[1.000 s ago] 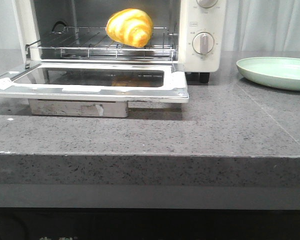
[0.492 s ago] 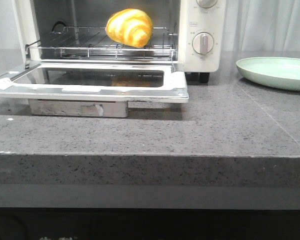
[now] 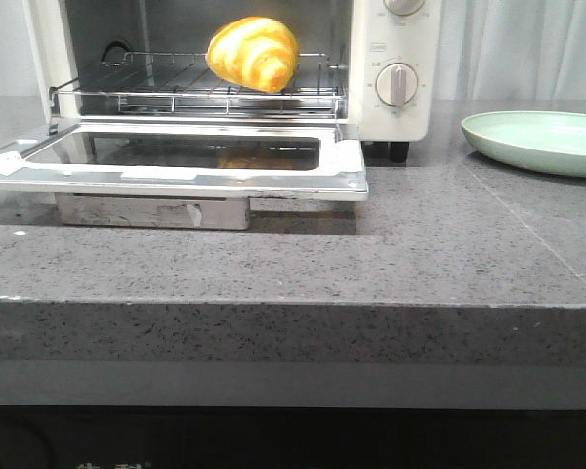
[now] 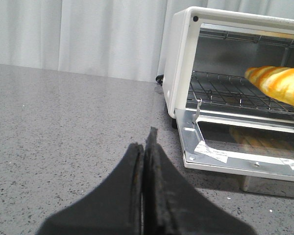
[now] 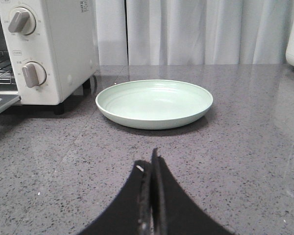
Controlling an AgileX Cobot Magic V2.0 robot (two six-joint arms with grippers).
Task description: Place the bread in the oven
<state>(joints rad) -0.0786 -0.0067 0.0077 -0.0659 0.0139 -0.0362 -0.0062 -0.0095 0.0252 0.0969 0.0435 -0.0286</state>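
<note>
The bread sits on the oven rack, door down. Both grippers, left and right, keep fingers pressed together, empty; closing the door needs an upward push from beneath its edge.

The oven runs past the front view's top edge. The green plate is cropped at the right. In the left wrist view, the bread is cut off.

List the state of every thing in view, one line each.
bread: lying on the wire rack inside the oven
oven: door folded down, open
plate: empty, on the counter
left gripper: shut, holding nothing
right gripper: shut, holding nothing
</note>
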